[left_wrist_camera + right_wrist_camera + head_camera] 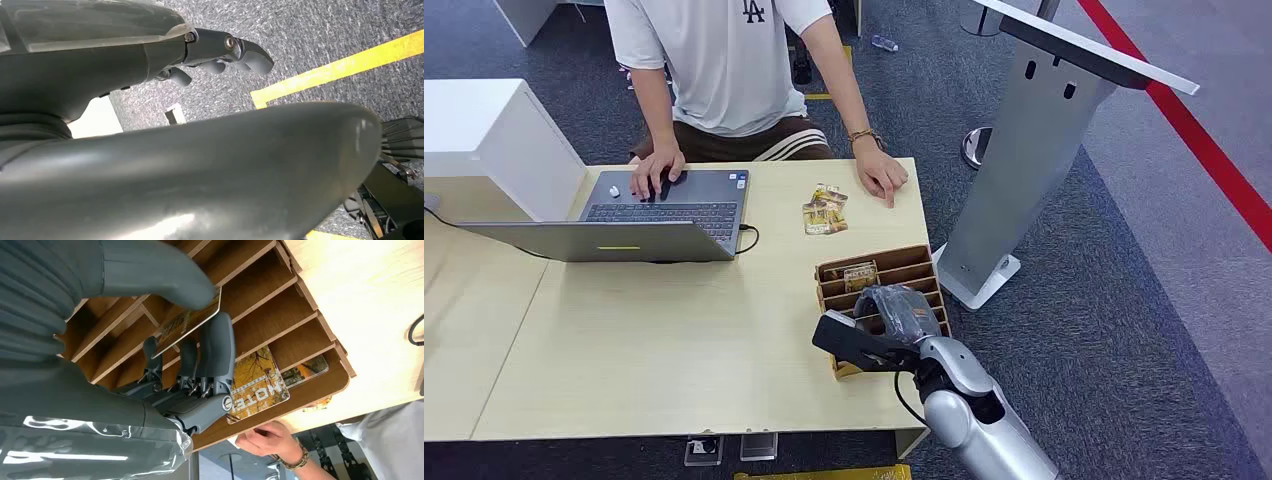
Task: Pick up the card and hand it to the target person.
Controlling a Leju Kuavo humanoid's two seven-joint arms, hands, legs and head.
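My right hand point(892, 316) is over the wooden slotted rack point(894, 262) at the table's right front. In the right wrist view the hand point(200, 365) pinches a yellow-brown card point(192, 320) between thumb and fingers, just above the rack's slots point(280, 295). Another card marked MOTEL point(257, 385) lies in the rack's far compartment point(860, 275). The person point(724, 70) sits across the table, one hand point(882, 175) on the tabletop near the rack and the other on a laptop. My left hand point(220, 55) hangs over the carpet and holds nothing, its fingers loosely bent.
An open laptop point(664, 205) with a cable stands at the table's far left. Several loose cards point(825, 213) lie between the rack and the person. A white box point(484, 140) stands left of the table, and a silver stand point(1034, 150) rises at its right.
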